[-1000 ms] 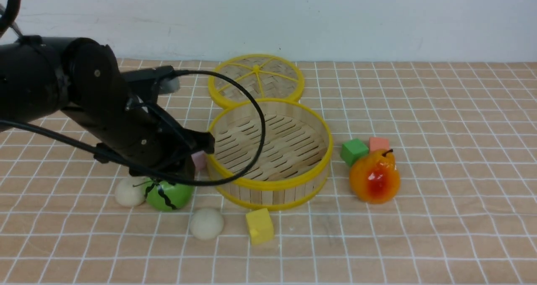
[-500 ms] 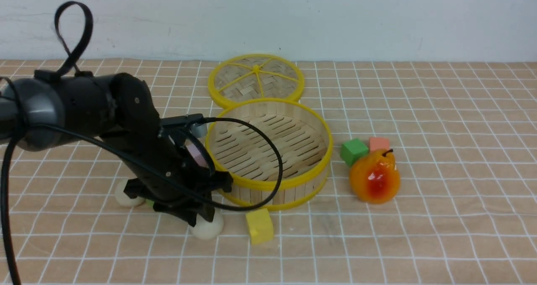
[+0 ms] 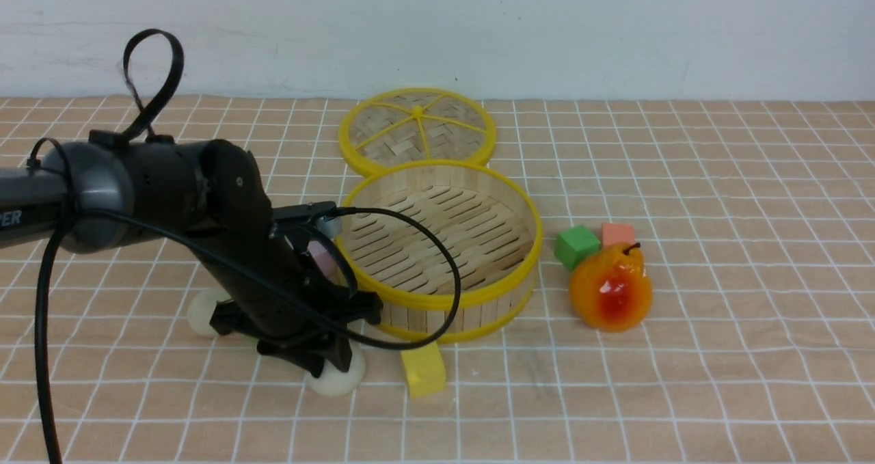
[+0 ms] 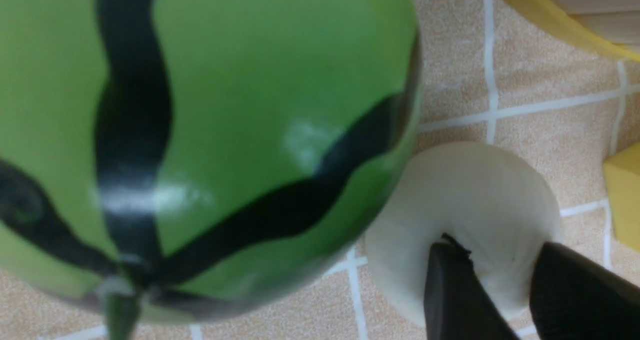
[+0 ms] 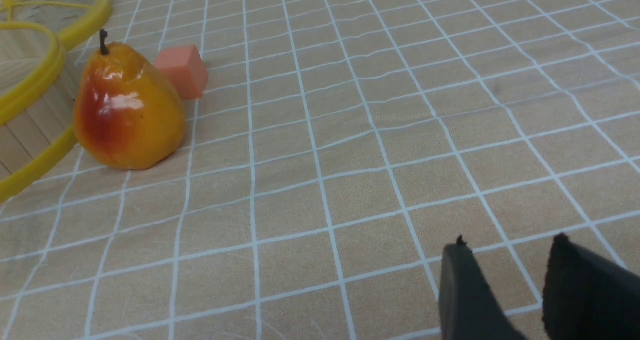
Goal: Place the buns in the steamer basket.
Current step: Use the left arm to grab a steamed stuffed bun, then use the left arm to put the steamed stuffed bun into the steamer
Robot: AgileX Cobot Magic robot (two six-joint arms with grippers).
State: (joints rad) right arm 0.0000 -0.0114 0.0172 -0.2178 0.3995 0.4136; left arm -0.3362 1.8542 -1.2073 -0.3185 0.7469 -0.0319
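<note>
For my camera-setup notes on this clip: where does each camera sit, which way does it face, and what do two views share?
Front: between the arms, facing forward over the table to the wall; left arm shows.
Left wrist: on the left arm, aimed down at a bun beside the watermelon; left end effector shows.
Right wrist: low over the table, facing the pear and basket; right end effector shows.
Shared: front and right wrist both show the pear.

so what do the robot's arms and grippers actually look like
The left arm is built of glossy black cylindrical links with a grey joint section and partial white lettering near the frame edge. A black cable runs along it, and a black strap loop sticks up on top. The left gripper and right gripper each have two matte black tapered fingers.
</note>
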